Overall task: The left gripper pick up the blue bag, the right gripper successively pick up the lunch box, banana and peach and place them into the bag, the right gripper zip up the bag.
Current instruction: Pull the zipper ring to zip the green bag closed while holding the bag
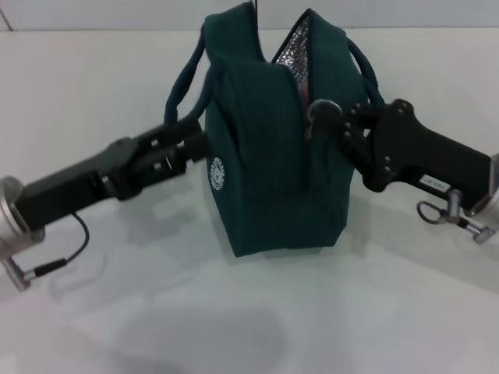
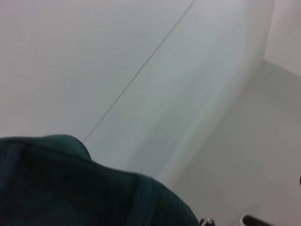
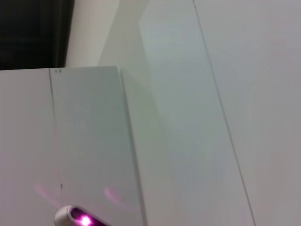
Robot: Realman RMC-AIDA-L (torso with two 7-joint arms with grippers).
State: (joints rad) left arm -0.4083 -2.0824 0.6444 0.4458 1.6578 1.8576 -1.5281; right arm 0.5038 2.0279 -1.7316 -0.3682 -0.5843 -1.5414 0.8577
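The blue bag [image 1: 273, 164] stands upright in the middle of the head view. Its top is partly open and shows the silver lining [image 1: 295, 48]. My left gripper [image 1: 195, 146] is at the bag's left side, below the left loop handle [image 1: 178, 86], and is open and empty. The bag's teal fabric also fills the bottom of the left wrist view [image 2: 70, 188]. My right gripper [image 1: 337, 125] is at the bag's front right, shut on the ring zipper pull [image 1: 314, 117]. The lunch box, banana and peach are out of view.
The white table [image 1: 234, 327] stretches in front of the bag, with a faint shadow on it. White walls lie behind. The right wrist view shows only white panels and a small pink-lit part [image 3: 77, 218].
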